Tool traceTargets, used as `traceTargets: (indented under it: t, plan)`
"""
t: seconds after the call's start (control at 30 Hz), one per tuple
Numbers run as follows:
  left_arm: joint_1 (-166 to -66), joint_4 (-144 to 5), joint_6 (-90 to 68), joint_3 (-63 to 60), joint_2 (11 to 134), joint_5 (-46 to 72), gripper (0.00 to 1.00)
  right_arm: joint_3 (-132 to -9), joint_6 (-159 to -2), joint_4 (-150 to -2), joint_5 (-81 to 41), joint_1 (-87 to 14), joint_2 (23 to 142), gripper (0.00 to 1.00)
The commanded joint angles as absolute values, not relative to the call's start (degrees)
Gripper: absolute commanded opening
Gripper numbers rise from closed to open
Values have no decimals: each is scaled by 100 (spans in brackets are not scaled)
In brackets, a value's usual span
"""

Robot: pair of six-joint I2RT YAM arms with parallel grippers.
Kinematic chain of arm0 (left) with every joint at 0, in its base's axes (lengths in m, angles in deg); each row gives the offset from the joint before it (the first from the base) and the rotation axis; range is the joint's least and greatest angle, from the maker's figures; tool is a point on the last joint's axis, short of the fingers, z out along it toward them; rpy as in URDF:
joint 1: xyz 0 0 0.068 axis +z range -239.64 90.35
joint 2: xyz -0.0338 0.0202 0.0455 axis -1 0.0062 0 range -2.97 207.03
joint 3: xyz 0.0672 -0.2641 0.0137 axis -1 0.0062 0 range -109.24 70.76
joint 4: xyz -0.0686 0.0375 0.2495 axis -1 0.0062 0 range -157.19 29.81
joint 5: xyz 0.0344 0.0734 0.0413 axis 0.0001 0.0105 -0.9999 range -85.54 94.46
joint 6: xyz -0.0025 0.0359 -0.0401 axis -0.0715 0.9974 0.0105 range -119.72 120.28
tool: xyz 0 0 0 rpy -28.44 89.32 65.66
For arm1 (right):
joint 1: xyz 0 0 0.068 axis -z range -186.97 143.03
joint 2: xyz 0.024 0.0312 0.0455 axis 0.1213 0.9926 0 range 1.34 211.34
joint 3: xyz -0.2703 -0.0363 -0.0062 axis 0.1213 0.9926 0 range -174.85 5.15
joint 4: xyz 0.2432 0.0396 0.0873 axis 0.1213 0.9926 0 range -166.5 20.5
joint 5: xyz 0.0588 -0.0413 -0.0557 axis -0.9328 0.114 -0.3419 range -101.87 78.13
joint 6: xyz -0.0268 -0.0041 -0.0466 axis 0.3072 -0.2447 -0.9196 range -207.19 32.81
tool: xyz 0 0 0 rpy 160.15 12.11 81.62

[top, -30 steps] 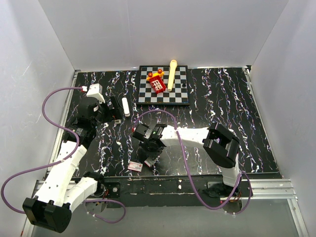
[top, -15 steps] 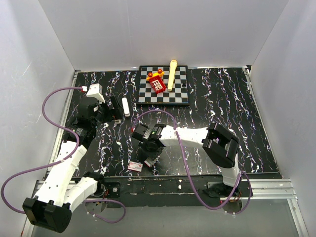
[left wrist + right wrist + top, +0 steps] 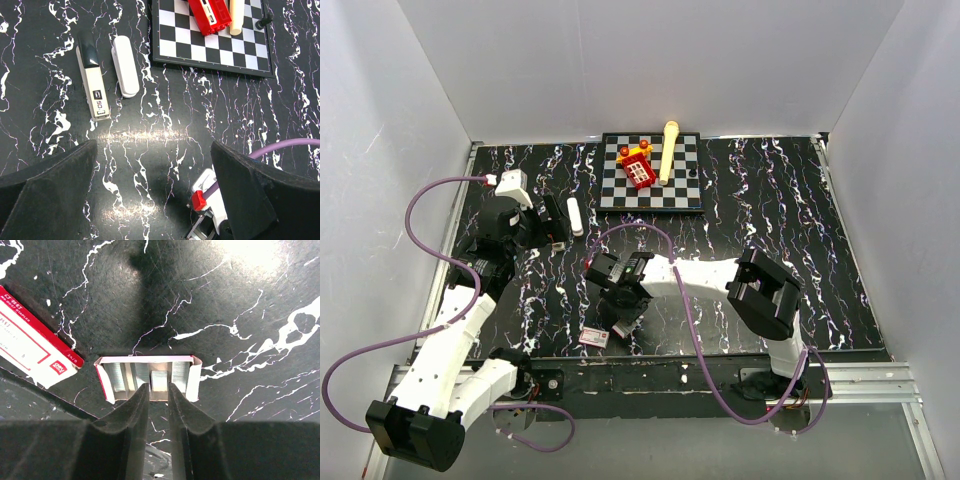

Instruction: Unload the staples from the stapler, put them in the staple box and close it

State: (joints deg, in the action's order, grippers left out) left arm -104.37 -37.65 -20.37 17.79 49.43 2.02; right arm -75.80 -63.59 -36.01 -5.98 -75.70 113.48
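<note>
In the left wrist view the stapler [image 3: 93, 82], cream with a black end, lies flat on the black marbled table beside a white oblong piece [image 3: 125, 66]. My left gripper [image 3: 150, 192] hangs wide open above the table, well short of the stapler and holding nothing. My right gripper [image 3: 159, 388] points down at a small open cardboard tray [image 3: 192, 375] near the table's front edge. Several staples strips lie in it. A short strip of staples [image 3: 160, 378] rests in the tray just beyond my fingertips [image 3: 142, 392], whose jaws stand narrowly apart.
A red-and-white flat box [image 3: 30, 347] lies just left of the tray, also seen in the top view as the box [image 3: 594, 337]. A chessboard [image 3: 620, 195] at the back carries a red block [image 3: 639, 170] and a cream stick [image 3: 669, 150]. White walls enclose the table.
The right gripper's jaws have parted a little over the tray, and the arm has shifted slightly left. The left arm, stapler and box have not moved.
</note>
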Motion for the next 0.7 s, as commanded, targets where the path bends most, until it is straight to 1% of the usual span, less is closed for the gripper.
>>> traceTargets:
  t: [0.0, 0.1, 0.67]
  plan:
    - [-10432, -3792, -2046, 1811, 4845, 226, 98, -7826, -6363, -3501, -475, -7596, 11358, 31]
    - [-10423, -3792, -2046, 1820, 4854, 226, 98, -7834, -6354, -3492, -457, -7596, 11296, 33]
    - [-10423, -3810, -2029, 1829, 4880, 270, 98, -7896, -6354, -3378, -141, -7509, 10646, 35]
